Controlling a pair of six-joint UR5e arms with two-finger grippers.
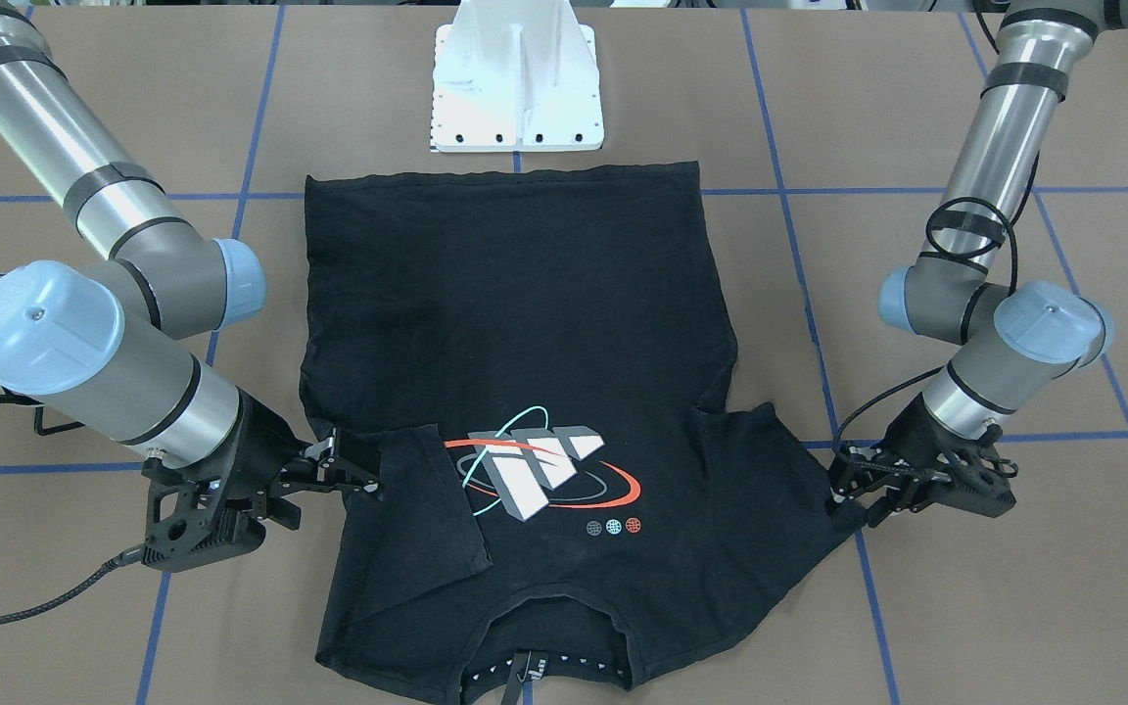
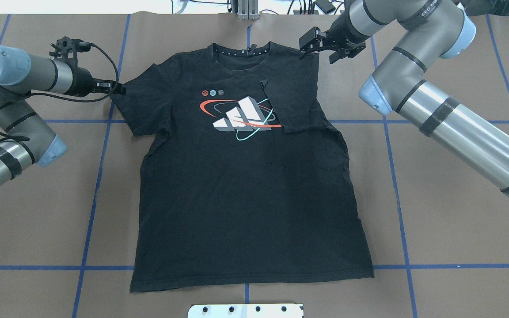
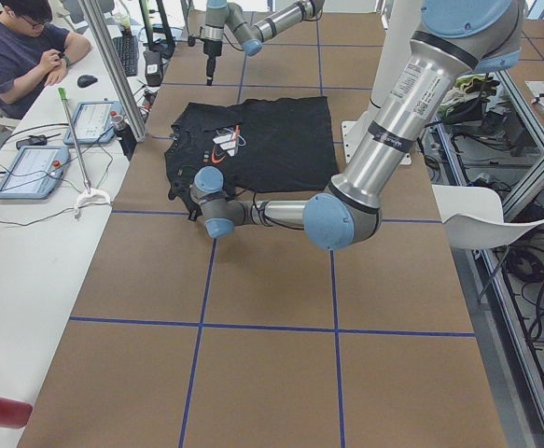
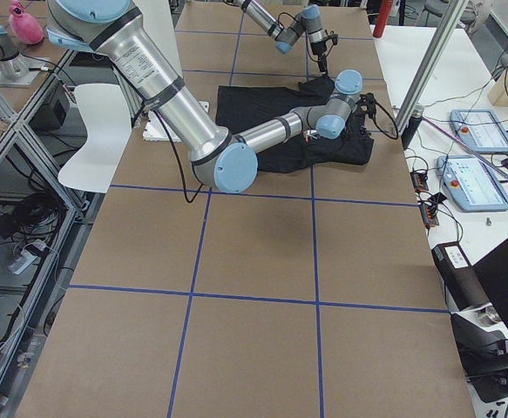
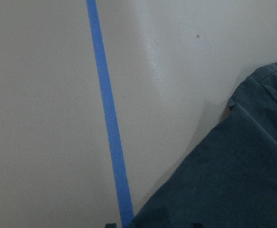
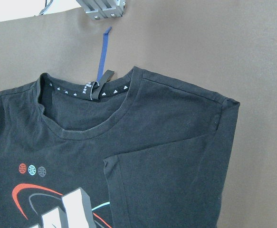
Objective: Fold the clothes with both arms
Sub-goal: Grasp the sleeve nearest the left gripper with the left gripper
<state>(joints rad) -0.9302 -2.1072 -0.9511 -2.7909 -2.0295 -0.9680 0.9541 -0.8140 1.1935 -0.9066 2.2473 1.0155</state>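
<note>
One black T-shirt (image 2: 245, 198), three-stripe orbit logo (image 2: 241, 115); right gripper (image 1: 360, 468) spread, left gripper (image 1: 843, 497) at sleeve (image 1: 770, 460), state unclear.

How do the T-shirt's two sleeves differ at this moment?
By the robot's sides: the left sleeve lies spread out flat, away from the body, while the right sleeve is folded inward over the chest, its edge reaching the logo. The left gripper sits at the left sleeve's hem; the right gripper is near the shoulder, at the folded side's outer edge. Both sleeves are short, black, and part of a T-shirt lying logo-up.
</note>
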